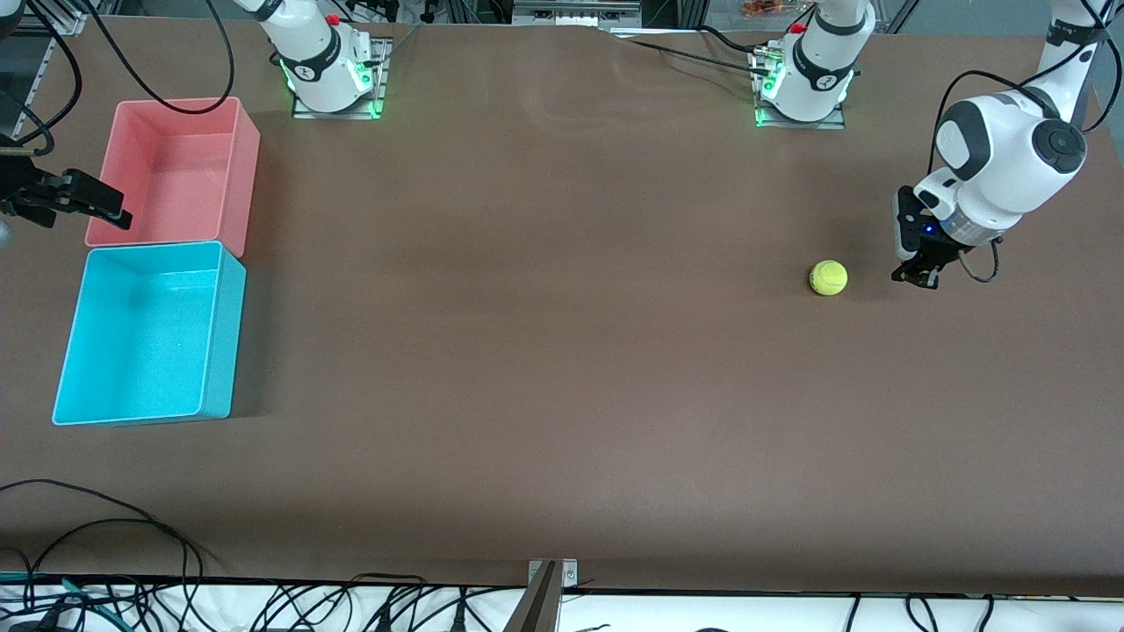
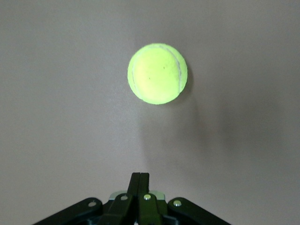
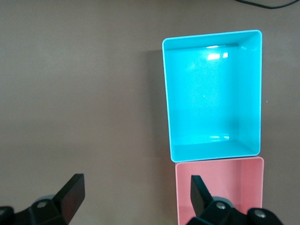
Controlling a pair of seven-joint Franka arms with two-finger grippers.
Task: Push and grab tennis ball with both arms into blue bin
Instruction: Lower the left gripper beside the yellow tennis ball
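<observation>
Left fingers: my left gripper has its fingers pressed together into one narrow tip, holding nothing, low above the desk at the left arm's end.
Ball from left fingers: the tennis ball rests on the desk just ahead of that closed tip, apart from it, on the side facing the bins. In the left wrist view the tennis ball sits slightly off the line of the tip.
Right fingers: my right gripper has its fingers spread wide and empty, waiting up in the air at the right arm's end, by the pink bin.
Bins from right fingers: the blue bin is open and empty, touching the pink bin.
Ball to bin: well apart, nearly the whole desk between them.
Step, as I judge it: a push toward the right arm has not yet made contact.
Risk: a narrow tip striking a round ball off-centre could send it sideways, perhaps off the desk edge.
Risk: too hard a push could roll it past my open right fingers or into the pink bin.
</observation>
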